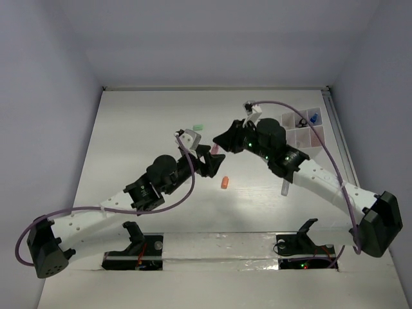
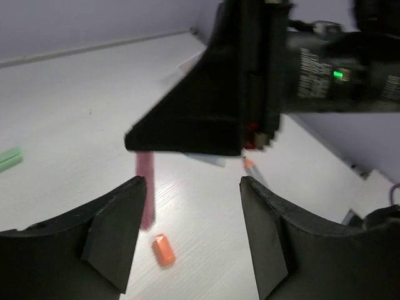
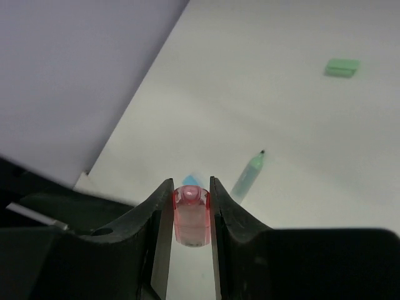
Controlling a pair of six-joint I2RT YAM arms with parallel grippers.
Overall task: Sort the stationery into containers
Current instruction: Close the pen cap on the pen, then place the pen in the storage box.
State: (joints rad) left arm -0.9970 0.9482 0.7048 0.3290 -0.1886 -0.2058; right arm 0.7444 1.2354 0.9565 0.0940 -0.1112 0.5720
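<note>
The right hand (image 3: 190, 185) is closed narrowly on a pink pen (image 3: 190, 215). In the right wrist view both fingers press the pen's sides, and its rounded end faces the camera. In the top view this hand sits just right of the frame's centre, above the table (image 1: 129, 141), with the pen hanging under it.

The left hand (image 2: 194, 184) stands wide and holds nothing. In its own wrist view the two dark fingers (image 2: 119, 231) spread across the lower part of the frame with the table and an orange crayon stub in view between them. The pink pen stands upright just beside the tip of the left finger, below the black body of the right hand that fills the upper middle. I cannot tell whether the pen touches that finger. From above, the two hands are close together near the centre of the frame, the left one lower and slightly to the left.

An orange crayon stub (image 1: 224, 183) lies on the table just below the hands. A green eraser (image 1: 197, 127) lies above them, left of centre. A mint pen (image 3: 249, 175) lies on the table just right of the gripped pen in the right wrist view.

The white tray (image 1: 302, 127) sits in the upper right of the top view, well apart from both hands. A blue clip (image 1: 313, 118) lies in its top right compartment.
</note>
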